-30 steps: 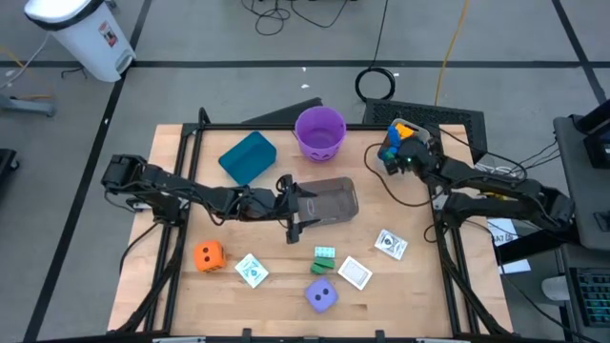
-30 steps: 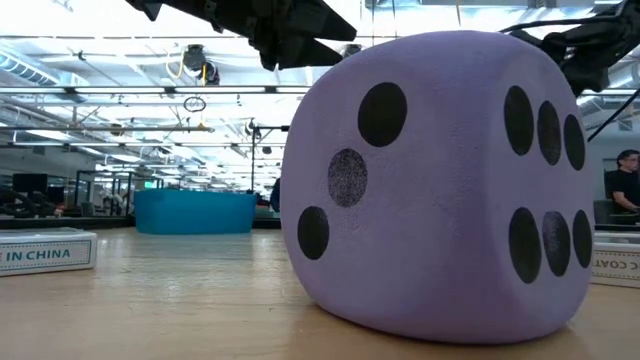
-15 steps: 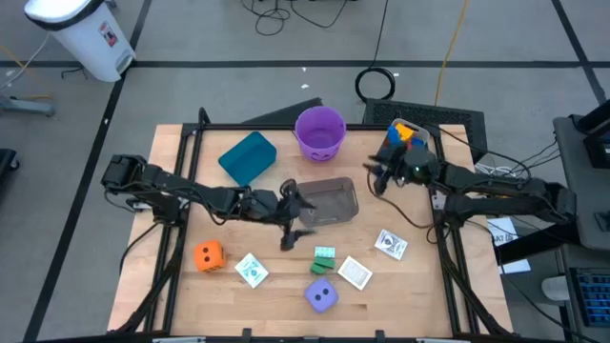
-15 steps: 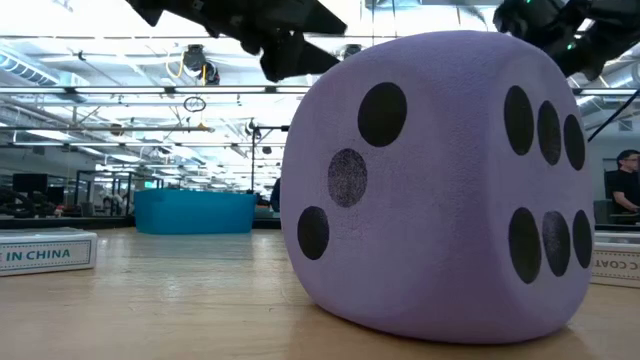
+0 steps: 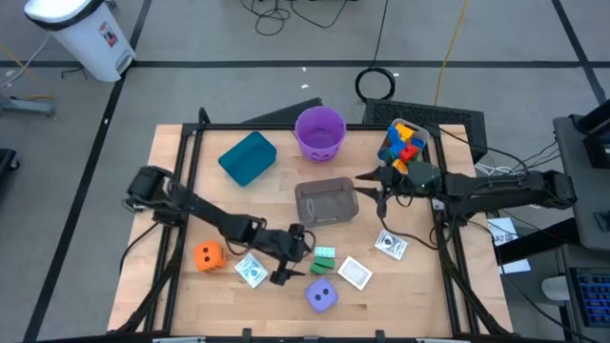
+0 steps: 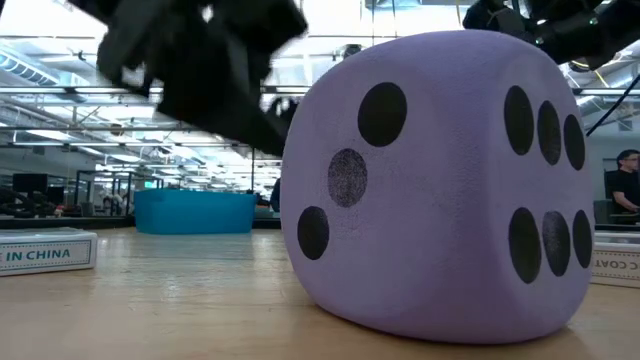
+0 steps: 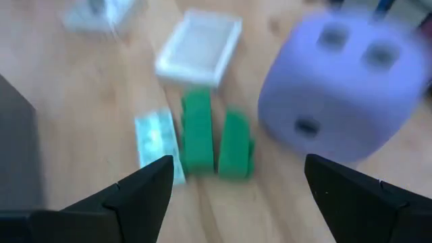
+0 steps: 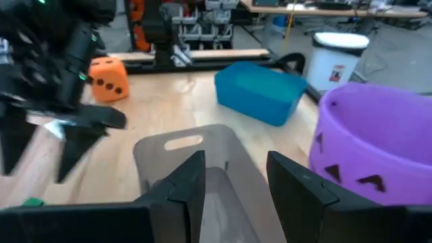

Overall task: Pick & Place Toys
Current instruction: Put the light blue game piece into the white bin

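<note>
Near the table's front edge, the left gripper hangs with its jaws spread wide and empty, just beside a pair of green blocks. In the left wrist view the two dark fingers frame those green blocks, which stand side by side with their long axes running parallel, pointing away from the gripper toward a white printed card. A light teal, studded toy block lies flat just beside the blocks, and the purple die sits close on their other side, two pips up.

From above, the purple die rests just in front of the green blocks, with a white square card near it, turned corner-on to the table edge. Another card lies beside the left gripper, and a third lies toward the right side. The orange die sits at the front left, well apart from the purple one. A heap of red, blue and yellow blocks sits at the back right corner.

The right gripper hovers at the right edge of the clear plastic tub in the middle of the table; its jaws stand partly apart with nothing between them. Its wrist view looks across the tub toward the teal bin and the purple bucket.

In the low view the purple die fills the foreground.
</note>
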Tool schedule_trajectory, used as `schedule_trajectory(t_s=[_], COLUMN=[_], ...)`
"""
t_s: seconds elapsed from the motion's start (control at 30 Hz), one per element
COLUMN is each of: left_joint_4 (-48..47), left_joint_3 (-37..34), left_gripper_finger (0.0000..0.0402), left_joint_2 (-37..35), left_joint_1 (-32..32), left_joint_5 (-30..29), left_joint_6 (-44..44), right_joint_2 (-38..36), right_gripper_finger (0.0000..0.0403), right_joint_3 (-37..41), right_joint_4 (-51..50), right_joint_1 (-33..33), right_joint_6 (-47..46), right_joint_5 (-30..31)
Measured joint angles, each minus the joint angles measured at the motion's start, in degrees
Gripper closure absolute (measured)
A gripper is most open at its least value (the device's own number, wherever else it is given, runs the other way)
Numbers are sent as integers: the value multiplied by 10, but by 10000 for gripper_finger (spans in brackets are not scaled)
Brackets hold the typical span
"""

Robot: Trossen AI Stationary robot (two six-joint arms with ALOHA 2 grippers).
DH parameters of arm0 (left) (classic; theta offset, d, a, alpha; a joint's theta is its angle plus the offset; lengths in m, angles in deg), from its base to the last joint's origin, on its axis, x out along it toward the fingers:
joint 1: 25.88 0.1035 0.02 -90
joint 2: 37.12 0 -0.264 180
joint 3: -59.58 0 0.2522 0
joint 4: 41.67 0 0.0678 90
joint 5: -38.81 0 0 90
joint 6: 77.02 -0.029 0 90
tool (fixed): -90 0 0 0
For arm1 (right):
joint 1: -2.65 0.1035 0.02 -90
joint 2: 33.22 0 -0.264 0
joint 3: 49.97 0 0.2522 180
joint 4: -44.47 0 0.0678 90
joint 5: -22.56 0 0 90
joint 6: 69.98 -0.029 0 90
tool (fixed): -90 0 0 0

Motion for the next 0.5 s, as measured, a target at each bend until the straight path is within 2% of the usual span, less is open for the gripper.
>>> schedule_trajectory(t_s=[0.1, 0.23, 0.5], left_joint_4=[3, 33, 88], left_joint_3=[0, -1, 0], left_gripper_finger=[62, 62, 62], left_joint_2=[41, 64, 65], left_joint_1=[1, 14, 22], left_joint_5=[9, 69, 85], left_joint_6=[28, 41, -41], right_joint_2=[16, 47, 118], right_gripper_finger=[268, 268, 268], right_joint_3=[0, 0, 0], right_joint_4=[-1, 41, 117], right_joint_1=[23, 41, 44], right_joint_6=[-3, 6, 12], right_joint_5=[1, 1, 1])
